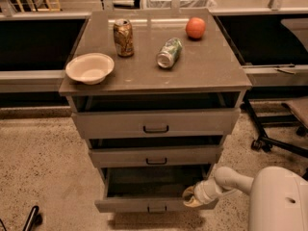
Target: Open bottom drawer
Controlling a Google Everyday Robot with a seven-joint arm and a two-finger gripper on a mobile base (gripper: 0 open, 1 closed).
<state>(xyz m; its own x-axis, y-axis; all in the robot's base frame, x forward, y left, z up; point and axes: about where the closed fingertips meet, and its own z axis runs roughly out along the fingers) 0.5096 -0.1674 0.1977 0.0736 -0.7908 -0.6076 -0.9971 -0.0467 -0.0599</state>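
Observation:
The bottom drawer point(144, 205) is the lowest of three grey-brown drawers. It stands pulled well out, its dark inside showing, with a small dark pull handle point(156, 208) at the centre of its front. The middle drawer point(156, 156) and the top drawer point(154, 122) above it are each slightly out. My gripper point(190, 197) comes in from the lower right on a white arm point(231, 181). It sits at the right end of the bottom drawer's front edge, to the right of the handle.
On the cabinet top point(202, 73) stand a cream bowl point(90, 68), an upright can point(123, 38), a can lying on its side point(169, 53) and an orange point(195, 28). An office chair base point(274, 138) is on the floor at the right. Speckled floor lies left of the cabinet.

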